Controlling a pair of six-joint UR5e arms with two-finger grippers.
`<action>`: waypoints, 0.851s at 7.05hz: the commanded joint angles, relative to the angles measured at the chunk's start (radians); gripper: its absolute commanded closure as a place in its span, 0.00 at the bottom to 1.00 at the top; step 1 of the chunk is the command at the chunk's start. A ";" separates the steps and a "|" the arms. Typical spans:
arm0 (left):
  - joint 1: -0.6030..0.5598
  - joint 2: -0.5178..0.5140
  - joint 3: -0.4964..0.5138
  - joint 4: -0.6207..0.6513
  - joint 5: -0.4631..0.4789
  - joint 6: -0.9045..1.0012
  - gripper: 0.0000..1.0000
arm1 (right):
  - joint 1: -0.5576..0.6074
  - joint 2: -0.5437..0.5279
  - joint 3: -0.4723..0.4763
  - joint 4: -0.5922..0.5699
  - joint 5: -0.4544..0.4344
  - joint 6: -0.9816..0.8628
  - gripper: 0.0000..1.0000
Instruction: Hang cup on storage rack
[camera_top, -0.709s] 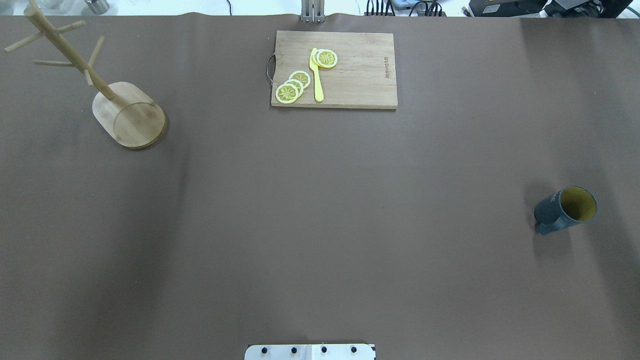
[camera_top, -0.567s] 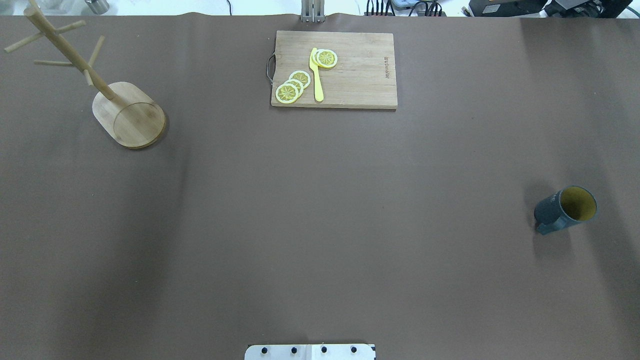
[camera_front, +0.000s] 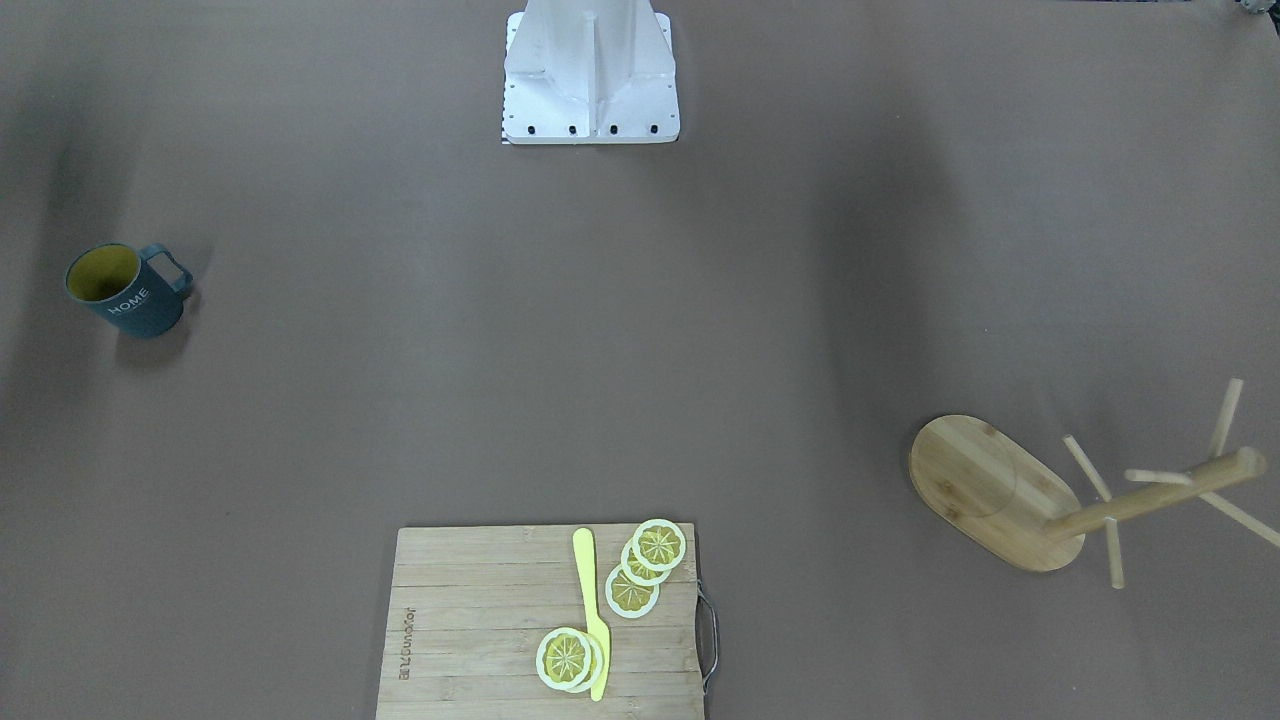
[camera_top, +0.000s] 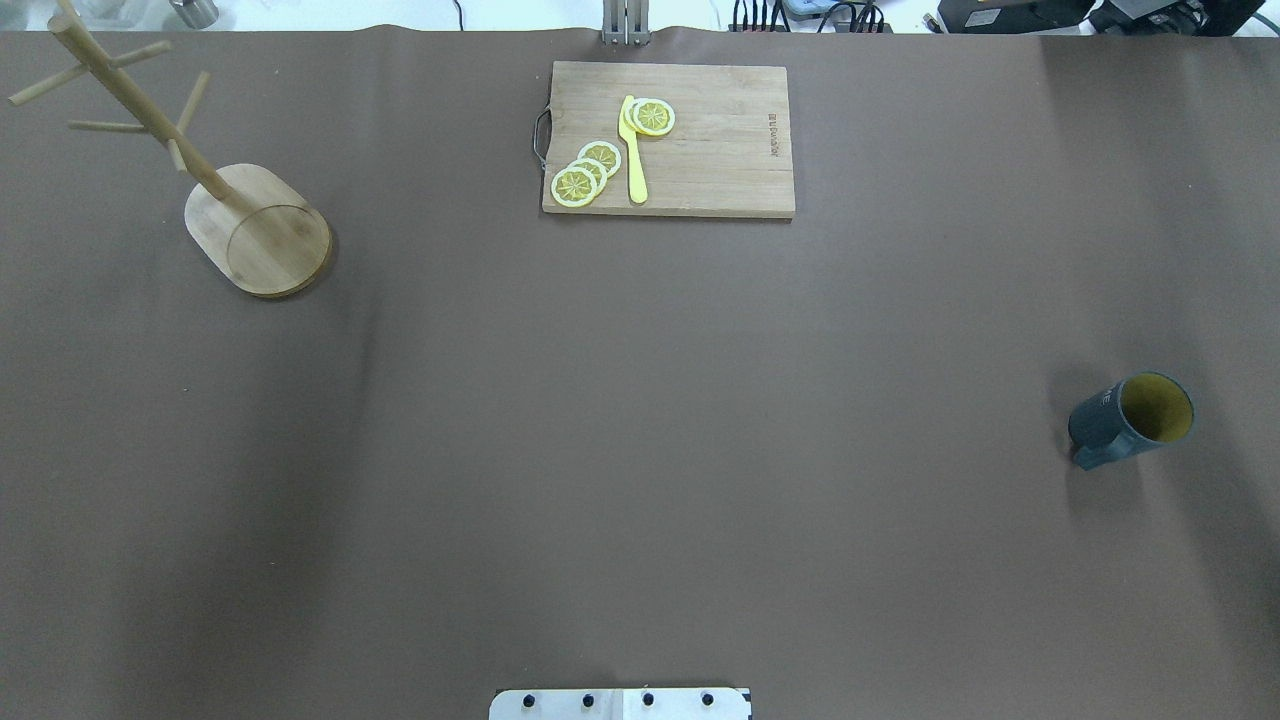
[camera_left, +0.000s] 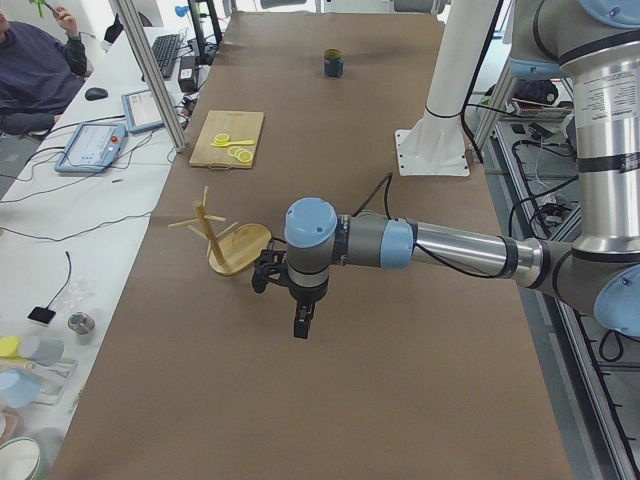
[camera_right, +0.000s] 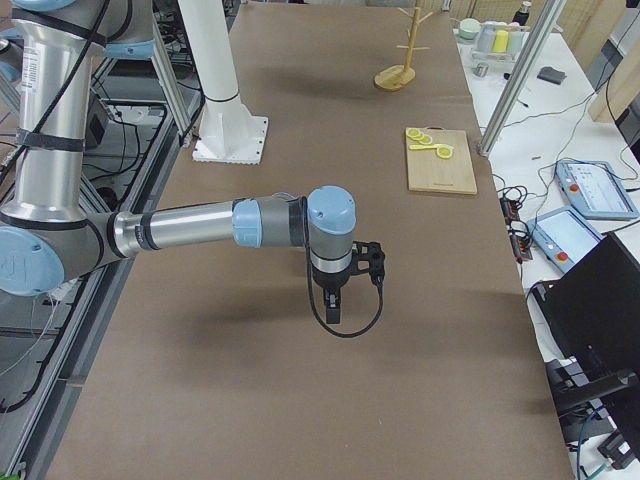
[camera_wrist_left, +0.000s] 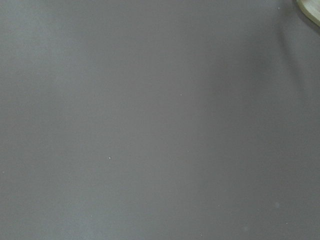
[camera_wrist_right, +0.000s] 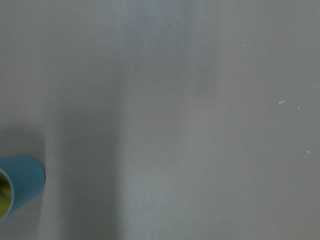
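**Ana:** Two hands, and neither carries anything?

**Ben:** Neither. The left hand (camera_left: 301, 325) and right hand (camera_right: 334, 308) hang over the bare brown bench (camera_top: 640, 450). I cannot tell whether their fingers are wide or narrow.

**Ana:** Where is the small dark blue-grey cup (camera_top: 1130, 420)?

**Ben:** It stands upright at the robot's right, handle toward the robot, well apart from the light bamboo storage rack (camera_top: 150, 115) at far left. The right hand is nearer, so it likely fetches the cup.

left arm (camera_left: 455, 246) — outstretched, level, left gripper (camera_left: 302, 327) pointing down | right arm (camera_right: 180, 229) — likewise, right gripper (camera_right: 334, 311) down | jaws unclear
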 joint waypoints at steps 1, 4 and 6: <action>0.002 -0.013 -0.018 0.001 -0.007 -0.005 0.01 | -0.003 0.027 0.025 0.067 0.004 0.005 0.00; 0.002 -0.112 -0.015 -0.002 -0.007 -0.008 0.01 | -0.003 0.016 0.000 0.259 0.004 0.011 0.00; 0.004 -0.173 0.032 -0.130 -0.001 -0.010 0.01 | -0.003 0.009 -0.017 0.262 0.083 0.002 0.00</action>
